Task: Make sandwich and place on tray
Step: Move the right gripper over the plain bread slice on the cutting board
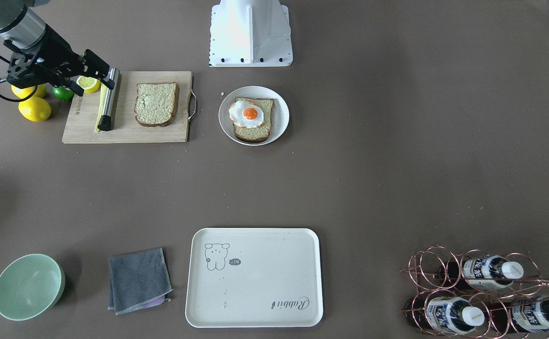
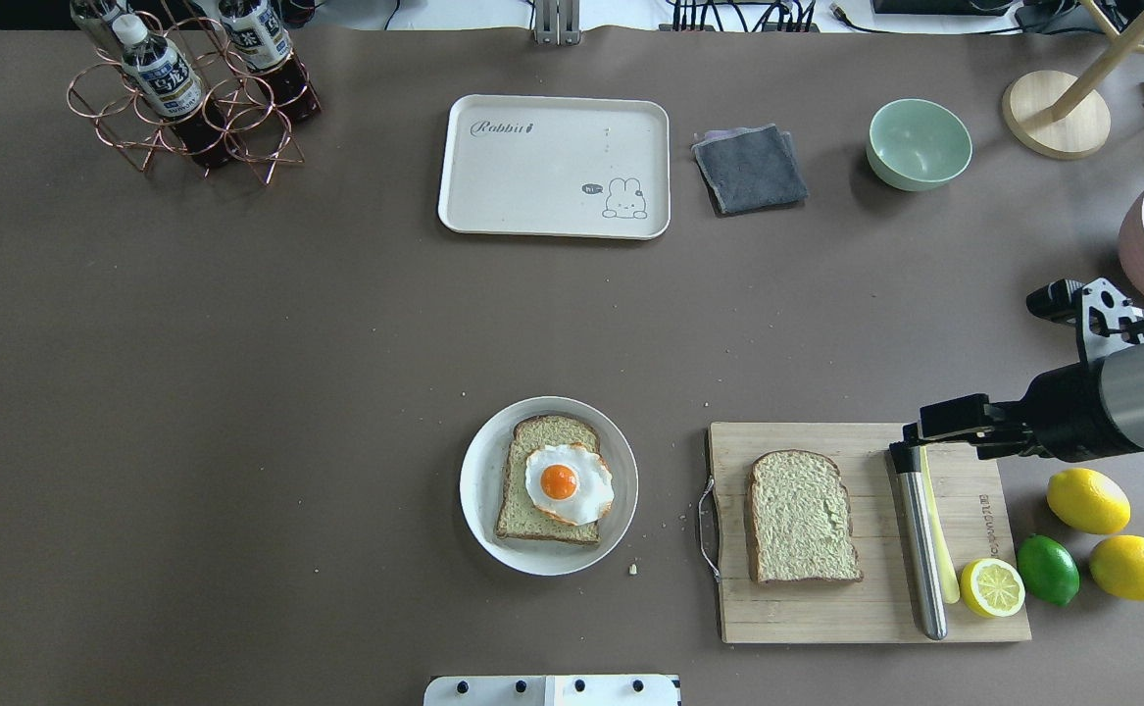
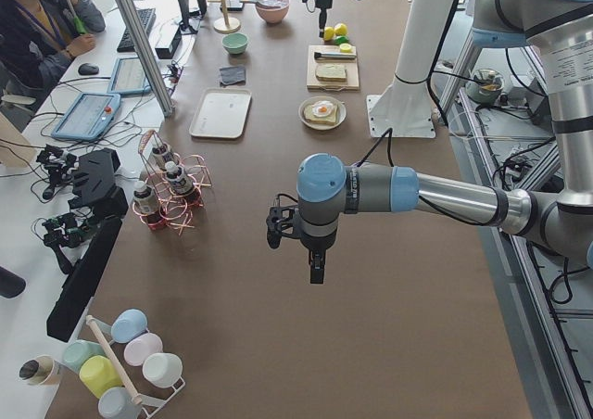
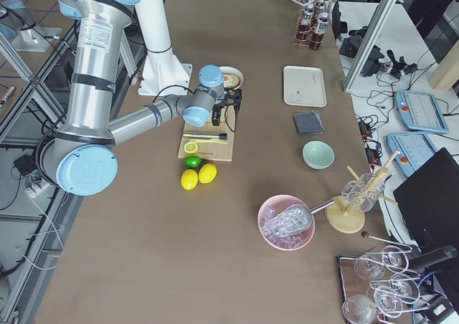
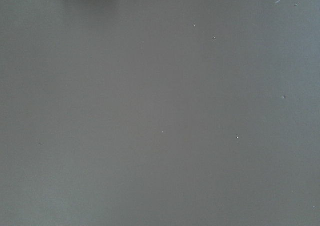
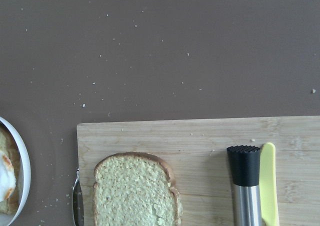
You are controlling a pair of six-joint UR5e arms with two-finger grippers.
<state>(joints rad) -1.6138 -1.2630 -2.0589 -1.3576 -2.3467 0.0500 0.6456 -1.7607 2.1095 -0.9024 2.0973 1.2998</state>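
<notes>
One bread slice [image 1: 156,104] lies alone on the wooden cutting board [image 1: 86,132]. It also shows in the right wrist view [image 6: 135,191]. The other slice [image 1: 255,134] lies on the round white plate [image 1: 281,117] with the fried egg [image 1: 248,114] on top, uncovered. The cream tray [image 1: 255,278] with the rabbit drawing holds nothing. My right gripper [image 1: 102,75] hovers over the board's corner by the steel tool's black end [image 6: 243,161]; its fingers look apart and hold nothing. My left gripper [image 3: 315,266] hangs over bare table far from the food; I cannot tell its state.
A steel-handled tool [image 1: 108,99] and a yellow strip lie on the board. A half lemon [image 1: 88,84] sits on it, and a lime [image 1: 62,93] and two lemons [image 1: 34,109] sit beside it. A green bowl [image 1: 28,286], a grey cloth [image 1: 139,280] and a copper bottle rack [image 1: 481,292] flank the tray.
</notes>
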